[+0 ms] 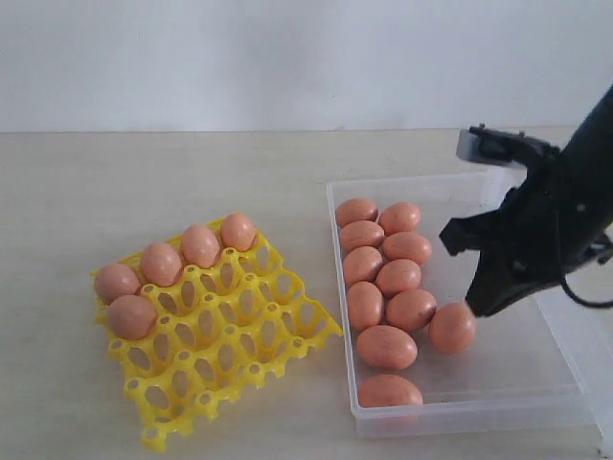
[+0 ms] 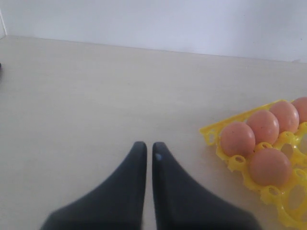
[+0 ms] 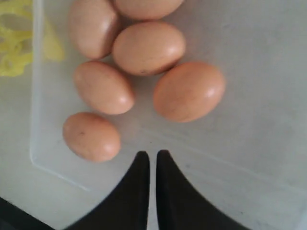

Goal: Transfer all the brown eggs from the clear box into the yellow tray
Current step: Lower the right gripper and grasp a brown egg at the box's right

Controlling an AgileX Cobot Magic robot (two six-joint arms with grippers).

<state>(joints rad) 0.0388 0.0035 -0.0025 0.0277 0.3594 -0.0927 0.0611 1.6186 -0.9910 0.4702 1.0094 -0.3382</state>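
Note:
The yellow tray (image 1: 239, 335) lies at the left with several brown eggs (image 1: 161, 264) along its far row and one (image 1: 131, 315) in the second row. The clear box (image 1: 536, 402) at the right holds several brown eggs (image 1: 397, 276) along its left side. My right gripper (image 1: 484, 305) hangs over the box, shut and empty, just right of a lone egg (image 1: 451, 327). In the right wrist view that egg (image 3: 189, 91) lies ahead of the right gripper (image 3: 152, 155). My left gripper (image 2: 146, 147) is shut over bare table, left of the tray (image 2: 240, 163); it is out of the exterior view.
The box's clear lid flap (image 1: 589, 345) lies open on the right side. The beige table (image 1: 192, 182) runs back to a white wall (image 1: 287, 57).

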